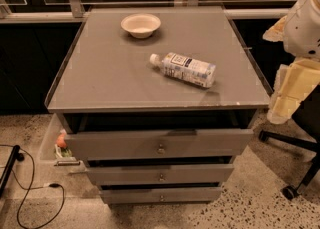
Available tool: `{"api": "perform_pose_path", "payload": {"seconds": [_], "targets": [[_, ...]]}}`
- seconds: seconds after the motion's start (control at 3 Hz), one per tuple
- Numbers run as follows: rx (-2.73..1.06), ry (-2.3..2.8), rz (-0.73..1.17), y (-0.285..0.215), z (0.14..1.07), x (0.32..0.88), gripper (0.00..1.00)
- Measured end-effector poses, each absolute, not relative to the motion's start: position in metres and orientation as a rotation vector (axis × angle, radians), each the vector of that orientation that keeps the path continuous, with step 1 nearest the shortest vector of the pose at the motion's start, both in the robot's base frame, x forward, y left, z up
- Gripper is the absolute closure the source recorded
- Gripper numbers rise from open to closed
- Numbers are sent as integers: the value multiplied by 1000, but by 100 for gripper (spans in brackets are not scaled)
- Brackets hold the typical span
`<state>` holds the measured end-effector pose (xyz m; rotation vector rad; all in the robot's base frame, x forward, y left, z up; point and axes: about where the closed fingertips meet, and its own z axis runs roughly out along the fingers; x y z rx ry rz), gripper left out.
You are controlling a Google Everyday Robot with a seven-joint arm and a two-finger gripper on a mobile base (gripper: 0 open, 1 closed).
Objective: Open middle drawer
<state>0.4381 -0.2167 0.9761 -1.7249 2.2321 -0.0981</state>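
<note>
The grey cabinet (125,73) has three grey drawer fronts stacked at its front. The middle drawer (200,174) is the medium-width front between the widest one (100,145) above and the narrowest one (135,196) below. It has a small round metal knob (161,177). A thin dark gap shows above it and none of its floor shows. My arm comes in at the right edge, and my gripper (286,98) hangs there beside the cabinet's right corner, well to the right of and above the drawer, touching nothing.
A white bowl (141,24) and a plastic bottle (184,69) lying on its side rest on the cabinet top. A clear bin (50,143) stands on the floor at the left with a cable (30,193) near it. A chair base (295,173) is at the right.
</note>
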Motion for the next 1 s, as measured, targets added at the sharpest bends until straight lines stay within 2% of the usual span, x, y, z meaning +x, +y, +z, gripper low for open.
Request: {"api": "perform_pose_path", "payload": {"seconds": [0.33,1.0], "targets": [[-1725,2232,-98,-217,976,438,0],[-1780,2265,20,-216,893,405,0]]}}
